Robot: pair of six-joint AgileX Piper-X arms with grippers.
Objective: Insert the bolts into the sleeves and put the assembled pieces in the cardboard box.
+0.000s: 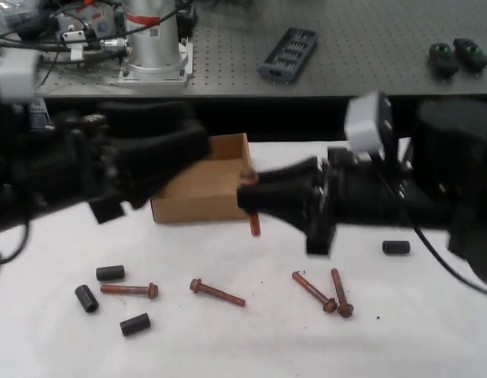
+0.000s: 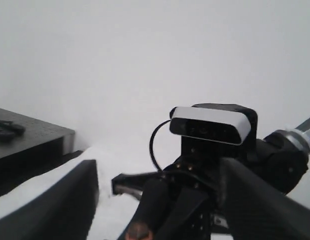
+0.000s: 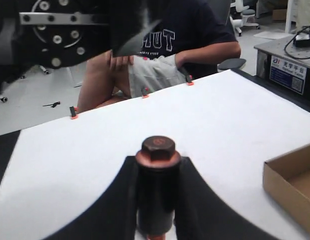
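Holding item: right gripper (image 3: 157, 200) clenched on a sleeve (image 3: 157, 195) with its bolt (image 3: 158, 148) seated, just beside the cardboard box (image 1: 197, 211), likely for dropping in. Left gripper (image 1: 156, 169): released, over the box. Loose bolts (image 1: 218, 292): bench's near edge.

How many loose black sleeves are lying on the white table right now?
4. At the left: far sleeve, leftmost sleeve, nearest sleeve. At the right: lone sleeve. Others may lie hidden. The right gripper holds a fifth, the held sleeve, not counted.
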